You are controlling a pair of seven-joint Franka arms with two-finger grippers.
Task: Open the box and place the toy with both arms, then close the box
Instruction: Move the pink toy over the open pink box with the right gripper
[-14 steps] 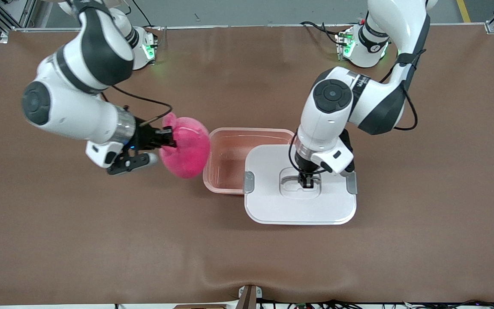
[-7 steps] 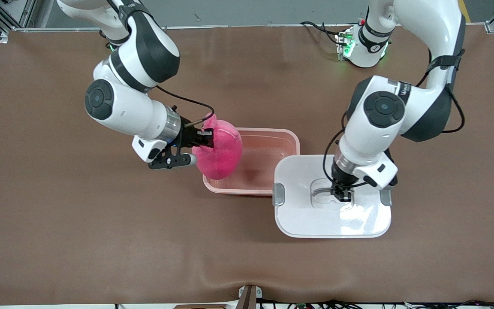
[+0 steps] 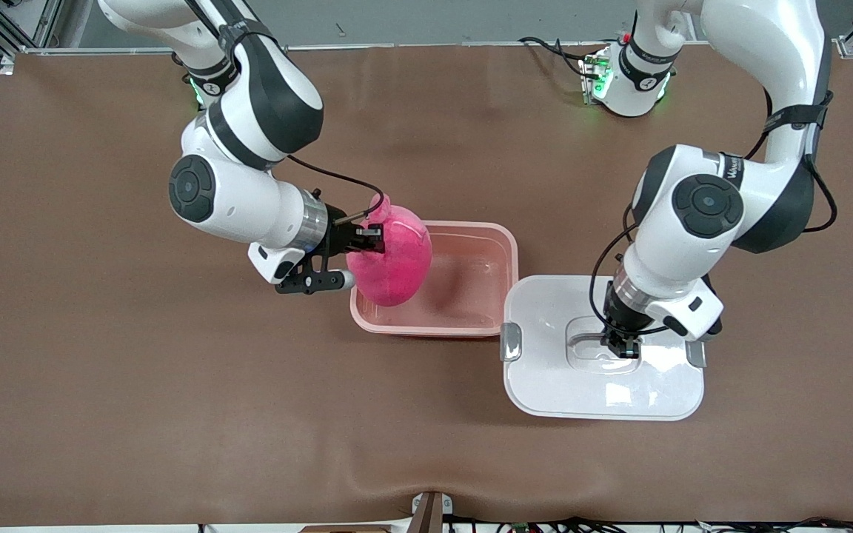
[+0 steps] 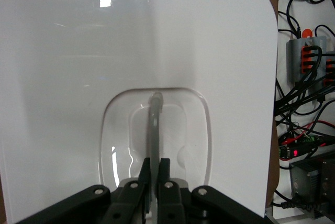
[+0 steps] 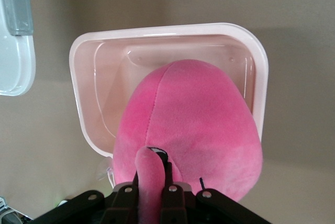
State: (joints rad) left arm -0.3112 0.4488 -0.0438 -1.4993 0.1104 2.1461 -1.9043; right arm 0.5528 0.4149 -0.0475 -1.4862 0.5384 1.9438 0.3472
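Note:
The translucent pink box base (image 3: 497, 235) stands open at mid-table; it also shows in the right wrist view (image 5: 84, 82). My right gripper (image 3: 369, 240) is shut on an ear (image 5: 149, 179) of the bright pink plush toy (image 3: 391, 259), which hangs over the base's end toward the right arm; its body (image 5: 193, 124) covers much of the base. My left gripper (image 3: 621, 345) is shut on the clear handle (image 4: 155, 124) of the white lid (image 3: 582, 385), which is held beside the base toward the left arm's end, nearer the front camera. The lid (image 4: 78, 67) fills the left wrist view.
The brown table mat (image 3: 175, 414) lies all round. Both arm bases with green lights stand along the table's back edge. Cables and electronics (image 4: 309, 103) show past the lid's edge in the left wrist view. A grey lid clip (image 5: 15, 7) shows in the right wrist view.
My right gripper has carried the toy from beside the base to over its end. My left gripper has carried the lid off the base toward the left arm's end.

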